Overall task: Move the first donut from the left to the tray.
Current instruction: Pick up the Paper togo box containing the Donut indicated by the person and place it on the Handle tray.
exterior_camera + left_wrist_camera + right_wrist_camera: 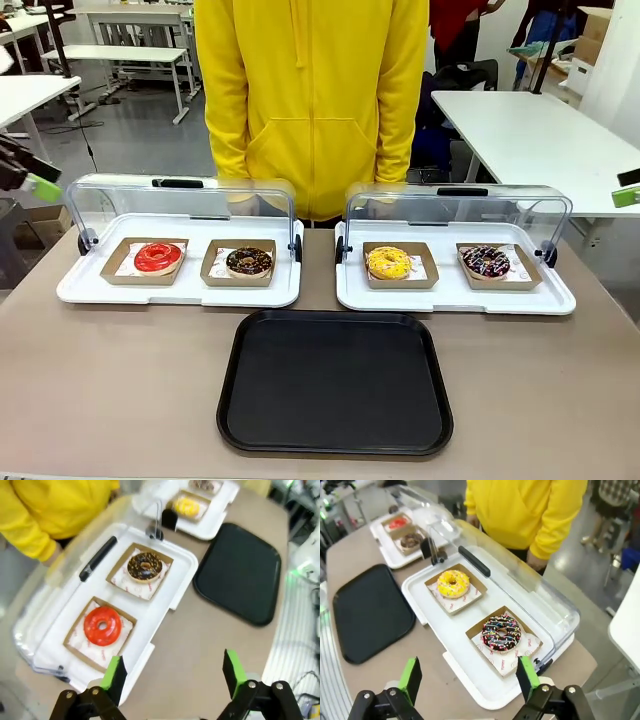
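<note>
While our left tool (172,670) hangs with jaws apart, we see the red-iced donut (102,626) at its ten o'clock, the black tray (239,575) at one; it looks the nearer of our two.

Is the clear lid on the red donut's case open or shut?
Open. The clear lid stands tipped back behind the white tray, so the red-iced donut sits uncovered.

donut: red-iced donut (158,257) in leftmost cardboard holder (110,272); tray: black tray (335,382) nearer, centre; person (310,100): yellow hoodie, far side
</note>
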Available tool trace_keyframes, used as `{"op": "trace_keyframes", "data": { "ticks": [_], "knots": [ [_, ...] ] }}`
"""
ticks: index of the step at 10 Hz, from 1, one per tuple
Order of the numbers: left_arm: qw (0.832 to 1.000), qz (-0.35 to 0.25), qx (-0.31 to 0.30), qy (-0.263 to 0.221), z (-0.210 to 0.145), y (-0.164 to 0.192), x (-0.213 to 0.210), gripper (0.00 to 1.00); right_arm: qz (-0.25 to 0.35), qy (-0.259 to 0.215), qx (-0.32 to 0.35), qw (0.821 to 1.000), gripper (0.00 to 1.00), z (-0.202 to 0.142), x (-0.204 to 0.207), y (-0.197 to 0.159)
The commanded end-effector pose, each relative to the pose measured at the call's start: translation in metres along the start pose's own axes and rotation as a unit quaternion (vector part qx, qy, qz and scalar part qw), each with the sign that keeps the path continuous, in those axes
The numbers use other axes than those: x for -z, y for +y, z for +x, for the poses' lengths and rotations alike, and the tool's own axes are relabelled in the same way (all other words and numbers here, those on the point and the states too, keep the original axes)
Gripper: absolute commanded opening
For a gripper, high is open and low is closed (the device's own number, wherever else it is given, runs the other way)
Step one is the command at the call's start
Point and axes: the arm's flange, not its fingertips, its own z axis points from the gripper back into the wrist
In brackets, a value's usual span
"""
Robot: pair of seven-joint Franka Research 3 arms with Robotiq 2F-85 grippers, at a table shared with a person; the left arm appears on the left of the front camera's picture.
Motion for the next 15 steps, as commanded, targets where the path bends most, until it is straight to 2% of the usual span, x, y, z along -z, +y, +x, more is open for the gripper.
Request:
{"op": "trace_keyframes", "data": {
  "ticks": [1,2,4,6,8,9,15],
  "knots": [
    [0.997,-0.011,0.048,-0.054,-0.021,0.019,-0.003,1.0,0.016,-0.025,-0.024,0.999,1.0,-0.004,0.005,-0.017],
    [0.995,-0.008,0.051,-0.08,-0.029,0.022,-0.012,1.0,0.024,-0.046,-0.021,0.998,1.0,-0.007,0.005,-0.018],
    [0.996,-0.004,0.049,-0.077,-0.03,0.028,-0.02,1.0,0.025,-0.057,-0.013,0.998,1.0,-0.013,0.005,-0.018],
    [0.994,0.001,0.055,-0.097,-0.038,0.022,-0.016,1.0,0.027,-0.06,-0.015,0.998,1.0,-0.015,0.007,-0.019],
    [0.995,0.008,0.06,-0.084,-0.034,0.027,-0.021,1.0,0.029,-0.063,-0.017,0.997,1.0,-0.014,0.008,-0.018],
    [0.995,0.002,0.045,-0.084,-0.037,0.024,-0.017,1.0,0.029,-0.052,0.002,0.998,1.0,-0.018,0.009,-0.016],
    [0.995,0.002,0.045,-0.084,-0.037,0.024,-0.017,1.0,0.029,-0.052,0.002,0.998,1.0,-0.018,0.009,-0.016]
  ]
}}
